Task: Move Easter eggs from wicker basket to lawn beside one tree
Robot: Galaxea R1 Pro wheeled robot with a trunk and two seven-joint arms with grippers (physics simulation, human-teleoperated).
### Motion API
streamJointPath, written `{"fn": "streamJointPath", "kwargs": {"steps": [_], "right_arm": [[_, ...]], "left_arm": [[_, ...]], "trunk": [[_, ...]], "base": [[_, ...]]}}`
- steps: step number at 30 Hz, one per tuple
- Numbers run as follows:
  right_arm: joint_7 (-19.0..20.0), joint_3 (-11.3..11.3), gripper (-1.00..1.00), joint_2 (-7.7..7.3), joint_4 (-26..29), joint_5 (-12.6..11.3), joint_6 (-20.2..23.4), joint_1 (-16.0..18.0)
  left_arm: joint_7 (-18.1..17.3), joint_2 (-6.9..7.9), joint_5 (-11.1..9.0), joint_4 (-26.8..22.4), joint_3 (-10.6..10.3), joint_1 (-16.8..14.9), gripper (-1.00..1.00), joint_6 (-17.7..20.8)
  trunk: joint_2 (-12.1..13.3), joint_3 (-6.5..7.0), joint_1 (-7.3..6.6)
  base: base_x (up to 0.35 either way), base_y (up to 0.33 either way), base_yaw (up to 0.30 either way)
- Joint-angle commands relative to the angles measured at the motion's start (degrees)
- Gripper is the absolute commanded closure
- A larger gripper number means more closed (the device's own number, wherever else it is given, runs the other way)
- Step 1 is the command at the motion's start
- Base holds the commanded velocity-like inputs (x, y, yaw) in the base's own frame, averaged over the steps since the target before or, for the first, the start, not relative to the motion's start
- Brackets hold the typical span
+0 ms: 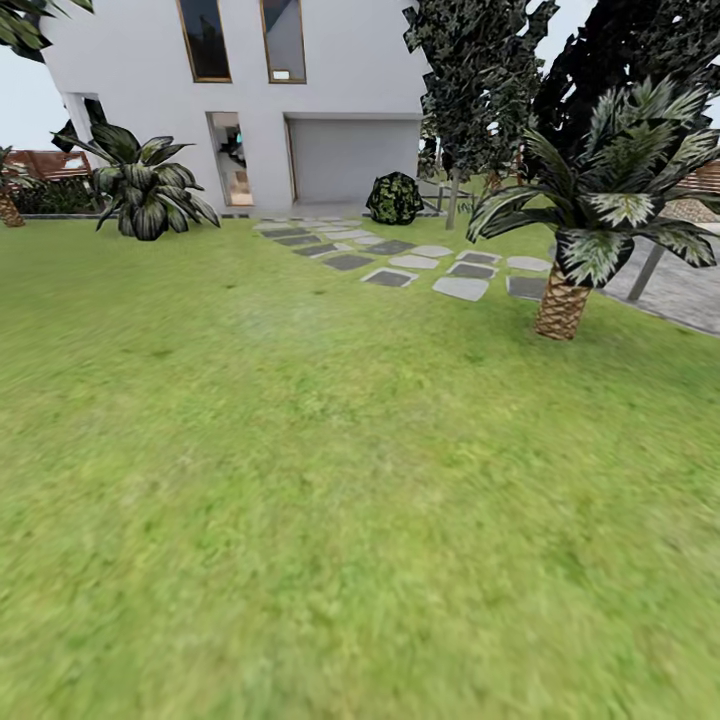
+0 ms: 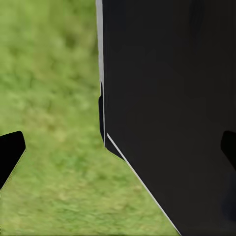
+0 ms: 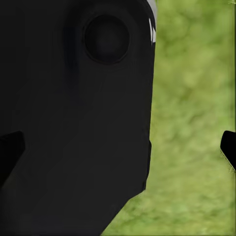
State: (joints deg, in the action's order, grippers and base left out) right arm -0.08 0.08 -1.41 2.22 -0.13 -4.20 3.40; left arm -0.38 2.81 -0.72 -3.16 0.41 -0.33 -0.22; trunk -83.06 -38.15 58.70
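Note:
The lawn point(image 1: 300, 480) spreads wide and green in front of me in the head view. A tree point(image 1: 452, 205) with a thin pale trunk and a dark mottled crown stands at the back right, beyond the stepping stones. The Easter eggs and the wicker basket are out of view. In the left wrist view my left gripper point(image 2: 118, 150) is open, its dark fingertips point(image 2: 10, 152) far apart over grass beside a black panel of the robot's body. My right gripper point(image 3: 118, 150) is open too, with nothing held, next to the same kind of black body panel.
A palm point(image 1: 590, 230) with a scaly brown trunk stands at mid right. Grey stepping stones point(image 1: 415, 265) lead to a white house point(image 1: 300, 120). A broad-leaved plant point(image 1: 150, 190) is at the back left, a round bush point(image 1: 395, 198) by the garage, and paving point(image 1: 680, 290) at the right edge.

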Motion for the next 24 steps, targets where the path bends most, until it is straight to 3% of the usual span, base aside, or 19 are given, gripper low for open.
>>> {"fn": "streamJointPath", "kwargs": {"steps": [1,24], "right_arm": [[-0.01,0.01,-1.0,0.0,-0.07,0.02,-0.2,0.03],[-0.01,0.01,-1.0,0.0,-0.02,0.14,-0.2,0.03]], "left_arm": [[-0.03,0.0,-0.07,-0.01,0.03,-0.02,-1.0,-0.03],[-0.05,0.07,-0.07,-0.01,0.11,-0.02,-1.0,-0.04]], "trunk": [[-0.02,-0.05,0.03],[-0.02,-0.05,0.03]], "base": [[0.343,0.0,0.0],[0.343,0.0,0.0]]}}
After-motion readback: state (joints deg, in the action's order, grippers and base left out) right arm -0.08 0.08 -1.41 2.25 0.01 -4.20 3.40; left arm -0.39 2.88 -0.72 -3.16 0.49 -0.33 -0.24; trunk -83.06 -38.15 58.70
